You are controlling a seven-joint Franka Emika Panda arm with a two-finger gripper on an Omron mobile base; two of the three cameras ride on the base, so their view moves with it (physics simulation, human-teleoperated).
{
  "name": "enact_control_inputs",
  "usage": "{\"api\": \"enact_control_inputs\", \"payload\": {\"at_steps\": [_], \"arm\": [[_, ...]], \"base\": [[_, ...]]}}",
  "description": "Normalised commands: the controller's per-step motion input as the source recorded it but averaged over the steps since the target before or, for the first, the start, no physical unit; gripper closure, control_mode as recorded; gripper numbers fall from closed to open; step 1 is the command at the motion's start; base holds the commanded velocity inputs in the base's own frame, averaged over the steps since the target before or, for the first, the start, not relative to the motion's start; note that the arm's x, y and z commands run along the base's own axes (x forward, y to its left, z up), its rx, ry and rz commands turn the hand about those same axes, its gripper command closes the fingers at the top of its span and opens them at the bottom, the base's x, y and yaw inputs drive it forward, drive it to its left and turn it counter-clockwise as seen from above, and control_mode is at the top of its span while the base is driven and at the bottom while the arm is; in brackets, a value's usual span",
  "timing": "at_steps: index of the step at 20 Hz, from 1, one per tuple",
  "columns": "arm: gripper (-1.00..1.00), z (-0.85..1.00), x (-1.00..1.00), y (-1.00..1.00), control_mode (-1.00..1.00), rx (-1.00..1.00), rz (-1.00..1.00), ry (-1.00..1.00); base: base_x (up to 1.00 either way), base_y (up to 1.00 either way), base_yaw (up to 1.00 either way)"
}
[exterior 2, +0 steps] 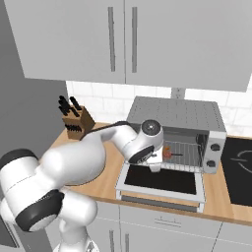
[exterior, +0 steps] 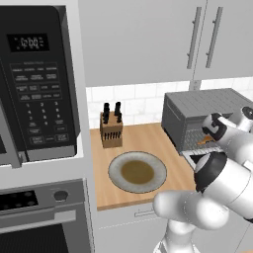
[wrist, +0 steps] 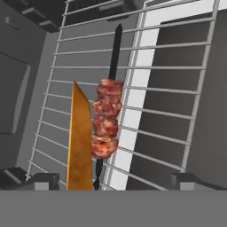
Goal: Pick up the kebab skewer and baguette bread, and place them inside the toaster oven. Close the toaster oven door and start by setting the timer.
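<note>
Inside the open toaster oven (exterior 2: 173, 115), the kebab skewer (wrist: 106, 119) and the golden-orange baguette bread (wrist: 80, 142) lie side by side and touching on the wire rack (wrist: 170, 111). In the right base view the skewer (exterior 2: 168, 152) shows as a reddish spot on the rack. A sliver of orange bread (exterior: 204, 142) shows in the oven mouth in the left base view. My gripper (wrist: 117, 181) is open just in front of the two foods, its fingertips wide on either side and holding nothing. In the right base view the gripper (exterior 2: 157, 164) hovers over the toaster oven door (exterior 2: 161, 181), which lies folded down flat.
An empty grey plate (exterior: 137, 171) and a knife block (exterior: 111, 129) sit on the wooden counter left of the oven. The black microwave (exterior: 34, 79) hangs far left above the range oven (exterior: 44, 217). A dark cooktop (exterior 2: 238, 167) lies right of the oven. Two knobs (exterior 2: 214, 147) sit on its right panel.
</note>
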Motion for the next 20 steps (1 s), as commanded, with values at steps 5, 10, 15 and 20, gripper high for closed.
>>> {"api": "enact_control_inputs", "payload": {"at_steps": [5,10,15,20], "arm": [[-1.00,0.26,-0.44,-0.13,-1.00,0.00,0.01,0.03],[-1.00,0.11,-0.37,0.00,-1.00,-0.02,0.05,0.21],[-1.00,-0.13,-0.14,-0.09,-1.00,-0.12,0.13,0.34],[-1.00,-0.24,-0.48,-0.43,-1.00,-0.04,0.16,0.24]], "base": [[0.00,0.00,0.00],[0.00,0.00,0.00],[0.00,0.00,0.00],[0.00,0.00,0.00]]}}
